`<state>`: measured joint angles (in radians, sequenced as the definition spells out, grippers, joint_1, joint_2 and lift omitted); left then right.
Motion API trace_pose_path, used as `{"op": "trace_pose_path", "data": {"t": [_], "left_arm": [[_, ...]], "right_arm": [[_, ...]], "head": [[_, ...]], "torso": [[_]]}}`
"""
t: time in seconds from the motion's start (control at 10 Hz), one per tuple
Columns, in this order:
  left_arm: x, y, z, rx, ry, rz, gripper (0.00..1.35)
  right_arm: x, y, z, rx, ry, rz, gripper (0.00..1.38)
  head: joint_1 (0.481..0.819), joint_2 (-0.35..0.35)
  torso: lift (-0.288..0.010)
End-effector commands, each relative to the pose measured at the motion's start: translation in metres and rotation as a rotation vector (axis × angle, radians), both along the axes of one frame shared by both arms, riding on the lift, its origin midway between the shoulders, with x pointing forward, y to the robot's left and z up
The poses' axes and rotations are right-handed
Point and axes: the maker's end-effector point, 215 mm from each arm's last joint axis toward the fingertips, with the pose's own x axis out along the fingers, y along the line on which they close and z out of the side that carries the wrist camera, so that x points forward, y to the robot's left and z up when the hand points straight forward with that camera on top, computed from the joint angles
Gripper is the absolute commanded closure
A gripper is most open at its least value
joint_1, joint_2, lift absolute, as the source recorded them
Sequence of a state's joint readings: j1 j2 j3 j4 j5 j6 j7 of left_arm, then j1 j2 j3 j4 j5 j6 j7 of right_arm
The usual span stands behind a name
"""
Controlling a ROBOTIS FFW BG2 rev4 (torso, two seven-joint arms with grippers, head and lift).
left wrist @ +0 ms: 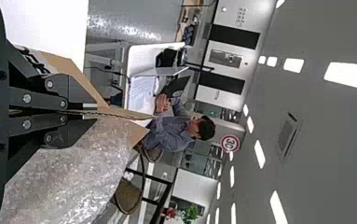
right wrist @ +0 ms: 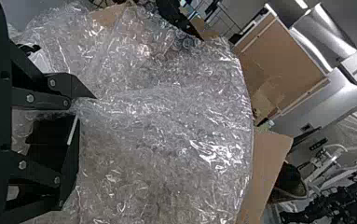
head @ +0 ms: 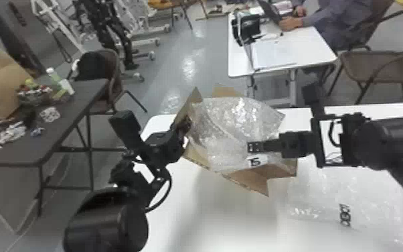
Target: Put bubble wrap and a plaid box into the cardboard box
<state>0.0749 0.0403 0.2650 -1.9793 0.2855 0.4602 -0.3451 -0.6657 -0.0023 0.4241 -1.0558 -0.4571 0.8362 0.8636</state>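
Left arm [head: 105, 223], lower left, blocks some of the white table [head: 231, 217]. L gripper [head: 184, 129] clamped on cardboard box [head: 251, 181] flap, mid-frame; R gripper [head: 251, 146] closed, over bubble wrap [head: 231, 117] in box. More wrap [head: 314, 197] lower right.

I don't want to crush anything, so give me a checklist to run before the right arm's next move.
1. Left gripper closed on box flap: ok.
2. Right gripper open: not ok, fingers together at the bubble wrap.
3. Bubble wrap below the cardboard box's rim: not ok, bulging above.
4. Clear wrap packed: not ok, on the table.
5. Plaid box inside: cannot tell.
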Motion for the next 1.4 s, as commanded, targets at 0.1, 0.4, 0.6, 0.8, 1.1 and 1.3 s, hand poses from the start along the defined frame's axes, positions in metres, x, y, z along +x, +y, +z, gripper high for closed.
{"op": "trace_pose_path", "data": {"t": [0.1,0.4,0.6,0.8,1.1,1.3], "left_arm": [[0.002,-0.003,0.000,0.001,0.000,-0.005,1.22],[0.002,-0.003,0.000,0.006,-0.001,-0.007,1.22],[0.002,-0.003,0.001,0.005,-0.003,-0.008,1.22],[0.001,0.000,0.002,0.003,-0.006,-0.002,1.22],[-0.002,0.004,0.001,0.000,-0.010,0.006,1.22],[-0.003,0.007,0.000,-0.006,-0.012,0.009,1.22]], "right_arm": [[0.008,-0.008,-0.024,-0.014,0.014,-0.024,1.11],[0.015,-0.010,-0.027,0.041,0.017,-0.059,0.01],[0.012,-0.005,-0.008,0.069,-0.003,-0.049,0.20],[0.016,-0.011,0.029,0.068,-0.075,-0.090,0.30],[0.027,-0.062,0.078,0.076,-0.196,-0.230,0.31],[0.043,-0.126,0.101,-0.015,-0.377,-0.460,0.31]], "head": [[0.654,0.350],[0.662,0.350],[0.659,0.350],[0.646,0.350],[0.617,0.346],[0.598,0.305]], "torso": [[-0.108],[-0.108],[-0.108],[-0.108],[-0.108],[-0.108]]}}
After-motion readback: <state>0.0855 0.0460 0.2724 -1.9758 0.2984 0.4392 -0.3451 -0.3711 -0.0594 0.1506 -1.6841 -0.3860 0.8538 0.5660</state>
